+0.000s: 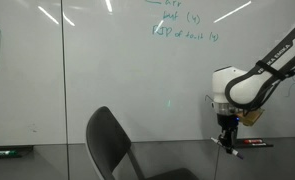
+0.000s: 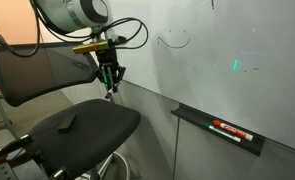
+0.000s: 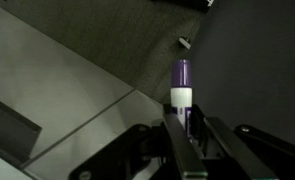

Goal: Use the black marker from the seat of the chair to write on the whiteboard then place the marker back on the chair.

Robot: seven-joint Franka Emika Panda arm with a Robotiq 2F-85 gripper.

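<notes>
Glossy white whiteboard point(image 2: 227, 50) fills the background; near it the black two-fingered gripper point(image 2: 110, 84) pinches a slim dark white-banded marker point(image 3: 183, 78), tip outward, apparently about to be set down; a black padded chair point(image 2: 87, 125) stands before the whiteboard.

We see a white whiteboard point(image 1: 87, 70) with green writing point(image 1: 182, 30). We note a black chair point(image 2: 87, 125), a white arm point(image 1: 237, 85) with black joints, and a black gripper point(image 2: 110, 86). We log the marker point(image 3: 182, 88) as purple with a white band, and the ledge marker point(image 2: 230, 129) as red.
</notes>
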